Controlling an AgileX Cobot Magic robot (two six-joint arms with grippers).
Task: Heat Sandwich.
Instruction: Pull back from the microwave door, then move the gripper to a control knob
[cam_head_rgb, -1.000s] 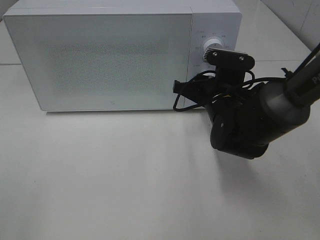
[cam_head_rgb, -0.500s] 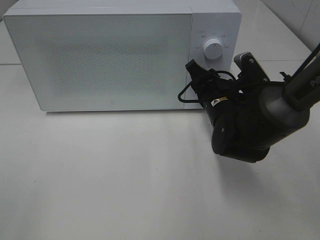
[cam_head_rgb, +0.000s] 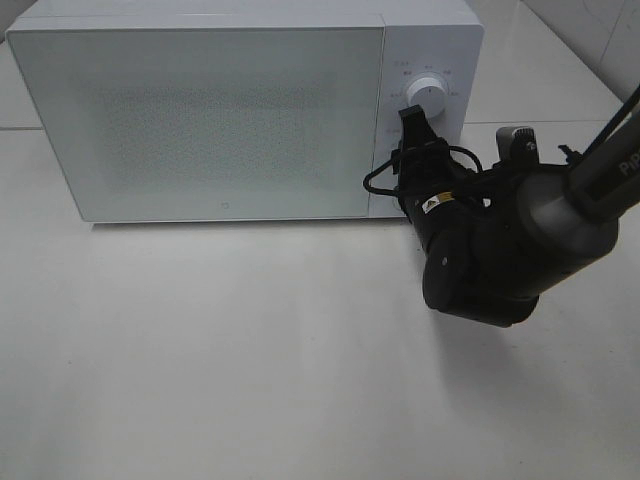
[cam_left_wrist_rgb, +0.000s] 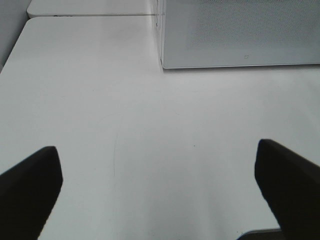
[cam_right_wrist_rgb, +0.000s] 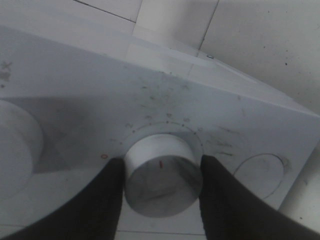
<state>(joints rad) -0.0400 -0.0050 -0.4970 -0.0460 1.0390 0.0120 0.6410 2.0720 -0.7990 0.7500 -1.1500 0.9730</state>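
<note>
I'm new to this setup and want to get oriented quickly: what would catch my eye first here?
A big white microwave fills the back of the table, its door closed. The right gripper is clamped on a round dial on the control panel at the microwave's right end, black fingers on either side. The left gripper hangs wide open over the white table.

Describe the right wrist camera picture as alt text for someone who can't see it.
The right gripper clasps a round white dial, marked with a red pointer line, between two dark fingers on the pale front of the microwave. Part of a second dial shows beside it.
</note>
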